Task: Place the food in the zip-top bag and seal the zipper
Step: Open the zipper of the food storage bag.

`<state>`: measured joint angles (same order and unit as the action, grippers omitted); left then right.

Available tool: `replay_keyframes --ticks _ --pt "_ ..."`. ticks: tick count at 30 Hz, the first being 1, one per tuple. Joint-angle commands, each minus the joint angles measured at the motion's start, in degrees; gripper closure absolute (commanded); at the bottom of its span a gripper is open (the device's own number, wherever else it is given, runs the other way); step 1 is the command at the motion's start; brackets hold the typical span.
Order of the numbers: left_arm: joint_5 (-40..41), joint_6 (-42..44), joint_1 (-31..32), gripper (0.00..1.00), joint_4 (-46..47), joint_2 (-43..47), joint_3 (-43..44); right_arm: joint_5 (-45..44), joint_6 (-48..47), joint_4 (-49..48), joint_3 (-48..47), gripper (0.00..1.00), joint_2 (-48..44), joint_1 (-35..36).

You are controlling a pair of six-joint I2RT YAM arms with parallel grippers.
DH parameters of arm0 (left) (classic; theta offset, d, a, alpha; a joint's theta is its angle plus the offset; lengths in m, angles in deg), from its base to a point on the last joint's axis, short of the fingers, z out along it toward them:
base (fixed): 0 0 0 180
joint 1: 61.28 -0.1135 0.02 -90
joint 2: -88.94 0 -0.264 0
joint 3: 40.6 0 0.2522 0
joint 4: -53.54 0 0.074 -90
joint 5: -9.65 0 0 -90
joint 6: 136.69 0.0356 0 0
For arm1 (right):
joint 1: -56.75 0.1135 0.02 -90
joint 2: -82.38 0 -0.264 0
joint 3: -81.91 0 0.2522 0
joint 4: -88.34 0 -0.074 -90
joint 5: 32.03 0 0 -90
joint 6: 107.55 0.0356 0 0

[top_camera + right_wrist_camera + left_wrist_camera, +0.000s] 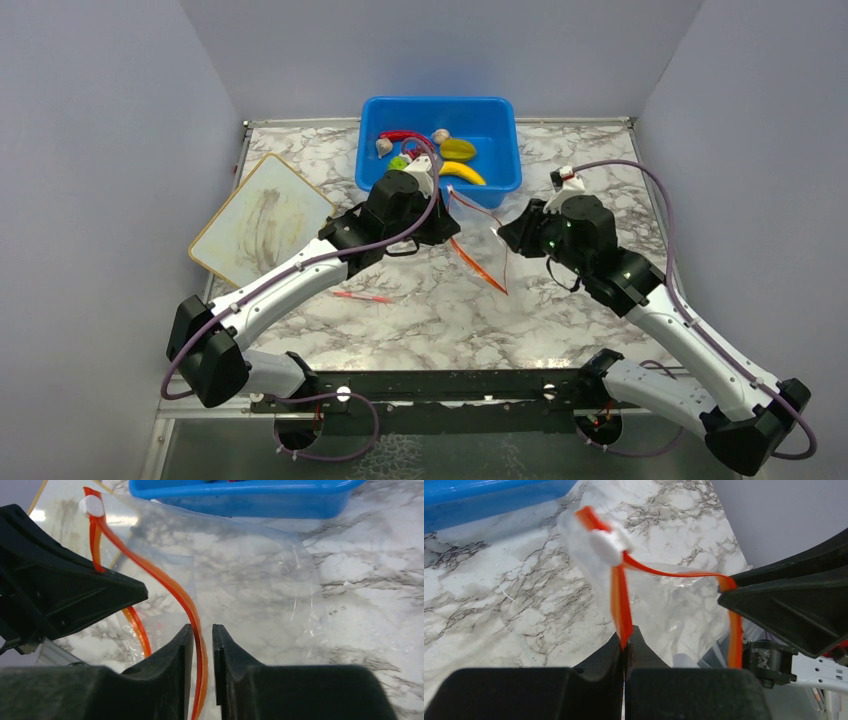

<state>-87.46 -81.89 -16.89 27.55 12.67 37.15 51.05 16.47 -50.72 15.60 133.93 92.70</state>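
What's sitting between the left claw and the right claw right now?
Only the zip-top bag: its orange-red zipper runs from the left claw to the right claw. The right wrist view shows it best.

A: From above, which food is hard to see?
B: The lime; the left arm hides part of it.
A: And the zipper?
B: Its white slider is blurred. In the right wrist view the top edge cuts off the blue tub.
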Motion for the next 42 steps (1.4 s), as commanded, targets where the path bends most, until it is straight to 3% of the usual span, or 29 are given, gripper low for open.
replay_keyframes --ticks 1,9,16,22,27,32,34,37,40,42 --pt "-3.5 -0.1 0.1 1.00 0.7 -0.3 2.2 8.1 0.8 -2.1 -3.5 0.75 2.6 0.2" --pt "-3.6 -2.4 0.1 1.00 0.6 -0.3 2.0 12.4 -1.2 -0.6 -4.5 0.61 7.3 0.4" --pt "-4.5 -2.6 0.1 1.00 0.4 0.4 1.5 5.2 -4.7 0.4 -3.7 0.60 8.1 0.8" --pt "-5.4 -1.3 0.0 1.00 -0.9 1.2 0.5 -3.3 -6.6 3.6 -6.5 0.98 6.9 0.7" --pt "-9.3 0.4 0.0 1.00 1.1 4.2 -3.2 -17.2 -6.8 11.2 -10.4 0.99 3.4 0.8" --pt "-16.1 -2.4 -0.1 0.98 8.5 6.5 -7.8 -15.7 -6.8 12.3 -8.9 0.99 1.5 0.8" --pt "-19.5 -5.5 -0.1 0.90 13.6 6.3 -9.6 -10.9 -6.3 9.5 -6.1 0.99 0.7 0.8" --pt "-23.0 -7.7 -0.1 0.64 19.0 5.3 -9.9 -9.3 -4.1 7.0 -3.5 0.99 -1.1 0.8" --pt "-21.0 -5.0 -0.1 0.43 15.4 5.5 -7.0 -11.8 -5.1 8.1 -5.5 0.99 -0.5 0.8" --pt "-17.7 -2.2 -0.1 0.35 11.1 6.1 -4.8 -14.5 -5.7 10.9 -7.5 0.99 0.8 0.8"
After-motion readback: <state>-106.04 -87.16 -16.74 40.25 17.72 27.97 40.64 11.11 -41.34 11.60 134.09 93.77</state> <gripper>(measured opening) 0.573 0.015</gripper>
